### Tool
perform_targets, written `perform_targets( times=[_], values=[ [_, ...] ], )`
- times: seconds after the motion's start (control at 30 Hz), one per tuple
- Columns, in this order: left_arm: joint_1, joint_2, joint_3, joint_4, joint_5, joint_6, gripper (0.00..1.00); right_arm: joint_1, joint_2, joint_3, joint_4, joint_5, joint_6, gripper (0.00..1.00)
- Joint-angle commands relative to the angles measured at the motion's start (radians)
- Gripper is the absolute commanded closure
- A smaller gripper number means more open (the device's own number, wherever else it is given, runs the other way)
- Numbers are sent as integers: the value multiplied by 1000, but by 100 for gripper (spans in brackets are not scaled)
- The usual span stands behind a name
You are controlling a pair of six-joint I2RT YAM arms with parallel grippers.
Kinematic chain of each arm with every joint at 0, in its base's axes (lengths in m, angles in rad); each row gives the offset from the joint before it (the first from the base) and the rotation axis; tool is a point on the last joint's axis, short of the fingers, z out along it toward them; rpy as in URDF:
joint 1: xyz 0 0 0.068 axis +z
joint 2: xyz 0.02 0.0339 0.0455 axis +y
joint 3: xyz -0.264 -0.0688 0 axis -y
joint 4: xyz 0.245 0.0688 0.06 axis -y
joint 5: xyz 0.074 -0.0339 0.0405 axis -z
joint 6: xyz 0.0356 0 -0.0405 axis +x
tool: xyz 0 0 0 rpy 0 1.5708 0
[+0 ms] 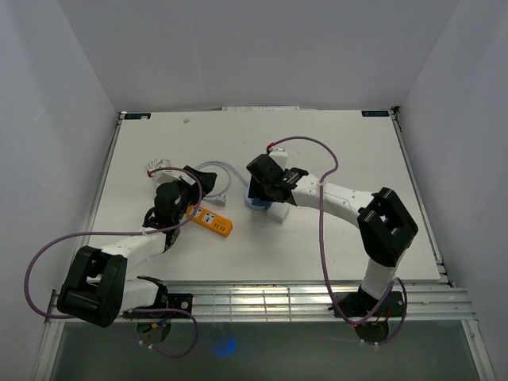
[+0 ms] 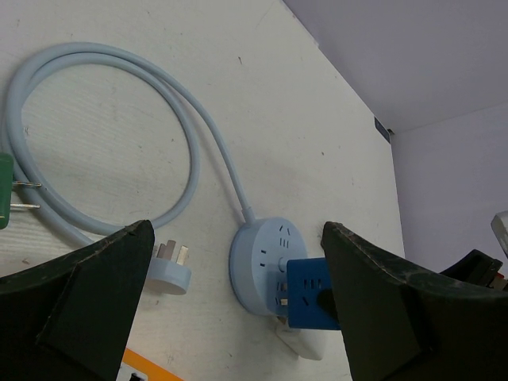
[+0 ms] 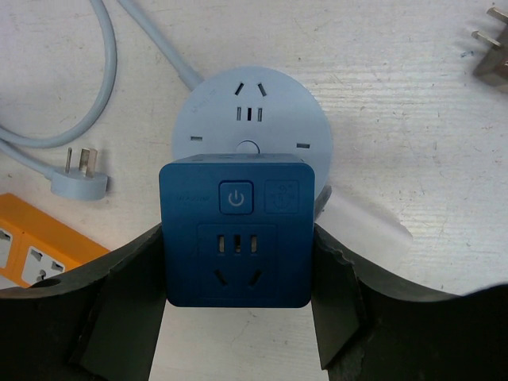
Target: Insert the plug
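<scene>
Right wrist view: right gripper (image 3: 238,266) pinches the blue cube adapter (image 3: 236,230) by its two side faces, fingers (image 3: 127,302) flat against it. The adapter is matte plastic with rounded corners, and its face carries a power button and a socket. It sits over the near edge of the round socket hub (image 3: 250,111), a pale blue disc with slot outlets and a centre button. Can't tell from any view whether its pins are seated.

Only this view shows the adapter face. The top view hides most of the hub under the gripper.

Left wrist view: left gripper (image 2: 238,238) is spread wide with nothing between the fingers (image 2: 95,294). It shows the hub's smooth pale cable (image 2: 190,151) in a full loop, ending in a three-pin plug (image 2: 171,266), and a green plug (image 2: 4,190) at the frame edge.

Orange power strip (image 1: 210,220) lies on the white table (image 1: 357,159) between the arms.
</scene>
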Motion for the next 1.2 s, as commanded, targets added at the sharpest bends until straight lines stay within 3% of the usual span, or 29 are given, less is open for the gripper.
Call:
perform_targets(
  times=[0.0, 0.4, 0.87, 1.17],
  values=[
    [-3, -1, 13, -3, -13, 10, 2, 8, 24, 59, -67, 52, 67, 92],
    [-3, 12, 23, -9, -13, 14, 2, 31, 128, 182, -247, 142, 127, 92],
    [-3, 25, 26, -14, -16, 12, 2, 34, 194, 153, -265, 130, 26, 92],
    [-3, 31, 33, -17, -17, 15, 2, 27, 200, 49, -157, 21, -59, 92]
  ],
)
